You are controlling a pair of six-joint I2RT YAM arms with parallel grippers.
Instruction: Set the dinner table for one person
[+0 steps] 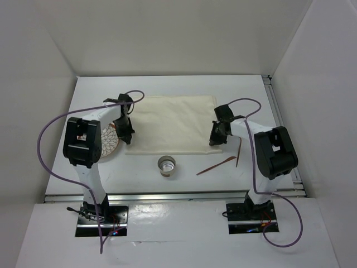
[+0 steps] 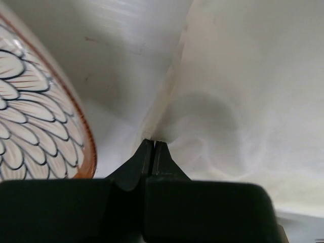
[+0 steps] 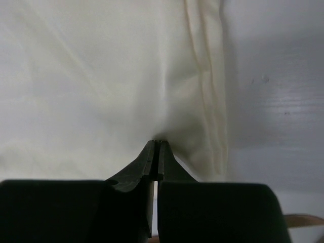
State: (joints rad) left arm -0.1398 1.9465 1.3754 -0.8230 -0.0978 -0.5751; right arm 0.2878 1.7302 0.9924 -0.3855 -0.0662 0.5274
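**A:** Where does the desk (image 1: 95,89) sit in all this?

**B:** Under everything. It is the big white top filling the overhead view, with a metal rail (image 1: 283,128) down its right side. Its long axis looks to run left to right, across the front of both arms. It lies straight below both sets of fingers, so neither arm is nearer to it.

**A:** And what is on it?

**B:** A cream cloth (image 1: 170,125) lies flat in the middle, toward the far side. Its long axis also runs left to right, square with the desk. The left fingers (image 2: 153,143) are closed at its left edge, by the near corner. The right fingers (image 3: 158,143) are closed just inside its right hem, by the other near corner. The fabric puckers around both tips, so I judge each pair is pinching the cloth.

**A:** What does the coming move turn on?

**B:** The arms hold opposite ends of the cloth's long axis. My guess is they must move evenly, or it skews against the desk.

**A:** And further out?

**B:** A patterned plate (image 1: 109,142) sits just left of the cloth, partly under the left arm. A cup (image 1: 166,166) stands on bare desk just nearer than the cloth. Two thin brown utensils (image 1: 216,165) lie to the right of the cup; I cannot tell what kind. None of these is on the cloth yet.
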